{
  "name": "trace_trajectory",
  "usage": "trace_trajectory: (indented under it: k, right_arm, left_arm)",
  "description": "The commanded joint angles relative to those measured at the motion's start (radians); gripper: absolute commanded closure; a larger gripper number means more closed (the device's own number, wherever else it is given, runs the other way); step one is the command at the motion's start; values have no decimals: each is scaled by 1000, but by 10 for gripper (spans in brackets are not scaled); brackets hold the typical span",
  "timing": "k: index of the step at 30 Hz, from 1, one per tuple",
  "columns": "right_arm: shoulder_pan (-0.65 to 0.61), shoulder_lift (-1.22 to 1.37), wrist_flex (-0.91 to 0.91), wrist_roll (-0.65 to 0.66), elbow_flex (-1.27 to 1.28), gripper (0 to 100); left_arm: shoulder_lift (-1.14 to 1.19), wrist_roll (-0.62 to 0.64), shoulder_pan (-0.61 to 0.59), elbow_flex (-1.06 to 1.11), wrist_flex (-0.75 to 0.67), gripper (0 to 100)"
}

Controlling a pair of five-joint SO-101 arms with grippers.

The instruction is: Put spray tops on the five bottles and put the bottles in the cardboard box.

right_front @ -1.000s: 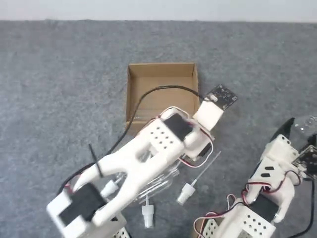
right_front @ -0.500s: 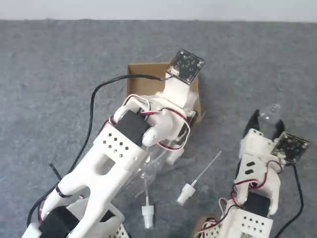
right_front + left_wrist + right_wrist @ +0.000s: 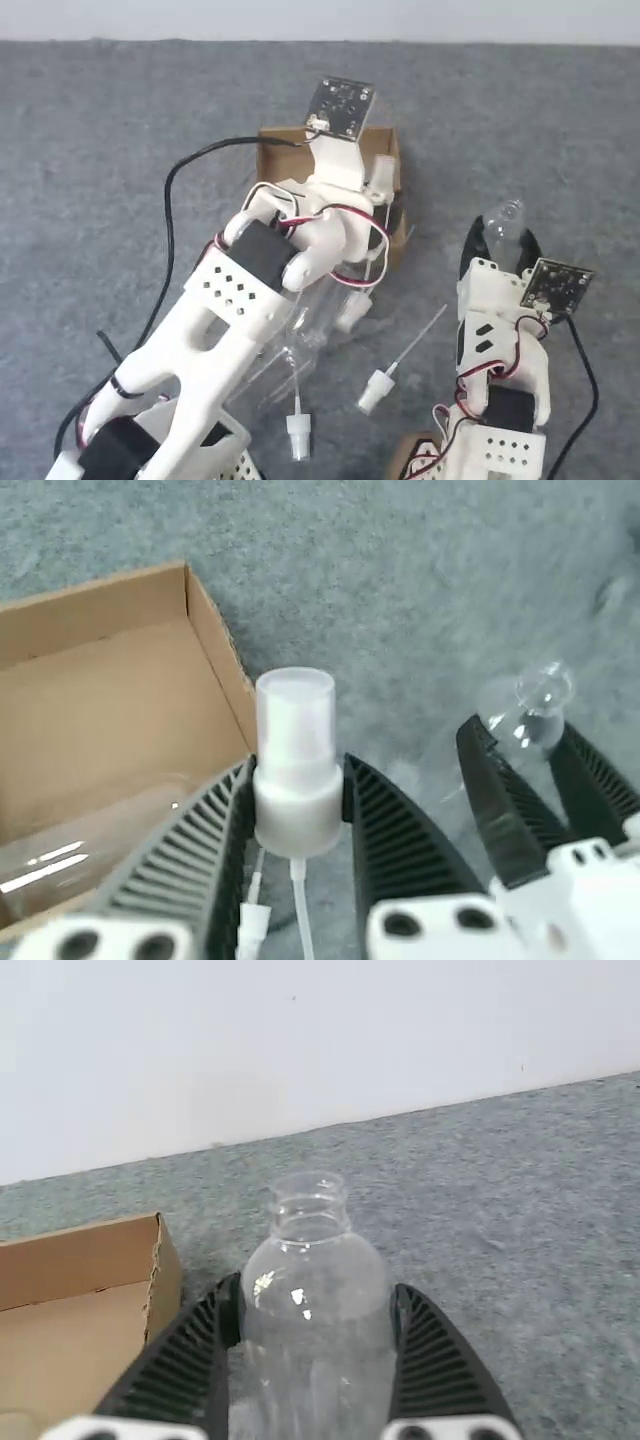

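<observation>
The cardboard box (image 3: 285,158) was brown, the carpet (image 3: 100,150) flecked grey. The spray top (image 3: 295,770) was frosted white, as were loose tops (image 3: 375,388) at the box's six o'clock; the bottle (image 3: 315,1335) was clear. The left gripper (image 3: 297,765) and right gripper (image 3: 316,1290) had black, ridged jaws.

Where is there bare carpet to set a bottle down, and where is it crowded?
Widest bare carpet lies beside the cardboard box, on the side away from the right arm. More lies between box and wall, and outside the right gripper holding a bottle. Crowded: between the right arm and left arm, where a spray top and a second spray top lie.
</observation>
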Motion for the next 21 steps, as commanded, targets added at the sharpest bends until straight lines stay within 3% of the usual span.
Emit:
trace_trajectory:
  k: [1, 8, 15, 21]
  right_arm:
    - [-15, -21, -1, 14, -37, 981]
    - [-125, -21, -1, 15, -15, 982]
    - [-131, -21, -1, 15, -20, 982]
    - [-133, -21, 45, 17, -51, 983]
  left_arm:
    - [-58, 81, -8, -15, -35, 988]
    - [-60, 89, -23, -16, -63, 988]
    - [-60, 130, -112, -33, -86, 988]
    - [-133, 144, -118, -8, -89, 988]
